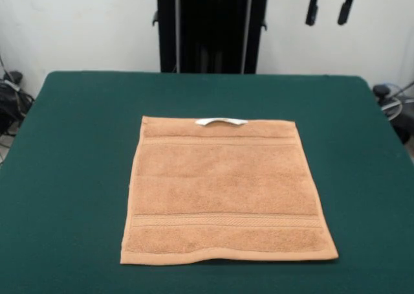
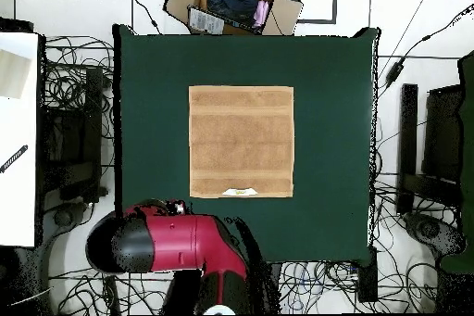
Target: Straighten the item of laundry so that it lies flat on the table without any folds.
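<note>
Front view shows the towel lying spread open near the middle of the dark green table, roughly square, with all four edges showing and no part doubled over. A woven band stripe crosses it close to the near edge and a second, fainter one runs just below the far edge. The small white loop tag sits on the far edge, toward the robot's pedestal. The near edge looks slightly wavy at its left half, and a thin shadow under it suggests the hem may be lifted a touch there, though that is hard to make out.

The gripper is cut off by the picture's top edge at the upper right: only two dark fingers hang into view, set apart from each other with nothing between them, high above the table and well apart from the towel.

In the overhead view the towel lies square to the table, the tag on the edge nearest the robot. The red and black arm is folded back over the table's lower left corner and hides that corner; the gripper itself cannot be picked out here. Beyond the table's far edge a cardboard box is partly cut off by the top border.
</note>
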Robot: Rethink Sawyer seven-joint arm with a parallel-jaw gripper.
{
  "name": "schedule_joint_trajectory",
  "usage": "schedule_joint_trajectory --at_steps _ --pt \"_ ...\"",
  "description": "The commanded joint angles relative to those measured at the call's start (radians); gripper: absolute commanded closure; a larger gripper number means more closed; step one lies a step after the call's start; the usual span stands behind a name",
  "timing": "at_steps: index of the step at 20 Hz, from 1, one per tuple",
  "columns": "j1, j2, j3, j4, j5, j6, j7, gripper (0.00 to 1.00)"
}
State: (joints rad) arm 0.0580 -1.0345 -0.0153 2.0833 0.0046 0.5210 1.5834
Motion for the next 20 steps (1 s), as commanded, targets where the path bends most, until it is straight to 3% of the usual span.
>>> schedule_joint_trajectory --at_steps 1,6,11,20 --pt "-0.049 -0.034 0.035 0.118 0.304 0.065 0.379 0.00" --pt "-0.068 -0.029 0.038 0.132 0.366 0.055 0.307 0.00" --pt "-0.148 0.055 0.058 0.109 0.374 -0.025 0.187 0.00" --pt "-0.212 0.156 0.110 0.068 0.369 -0.126 0.167 0.00"
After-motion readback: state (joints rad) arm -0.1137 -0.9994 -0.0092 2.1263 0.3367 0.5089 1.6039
